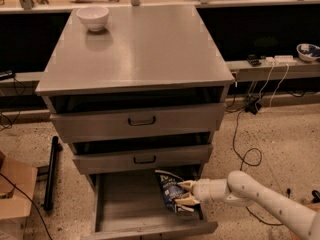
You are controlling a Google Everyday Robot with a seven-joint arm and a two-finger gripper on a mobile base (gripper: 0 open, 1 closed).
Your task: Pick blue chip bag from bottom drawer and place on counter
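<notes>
The blue chip bag (169, 188) stands tilted upright at the right side of the open bottom drawer (125, 206), under the front of the middle drawer. My gripper (184, 193) reaches in from the right and is shut on the bag's right edge, with one finger above and one below. The white arm (260, 196) stretches in from the lower right. The counter (135, 49) is the grey steel top of the cabinet, well above the gripper.
A white bowl (93, 18) sits at the counter's back left. Two drawers with black handles (141, 120) (144, 159) stand partly open above the bottom one. A cardboard box (15, 194) and a black bar (50, 174) lie at the left. Cables (245, 144) trail on the floor at the right.
</notes>
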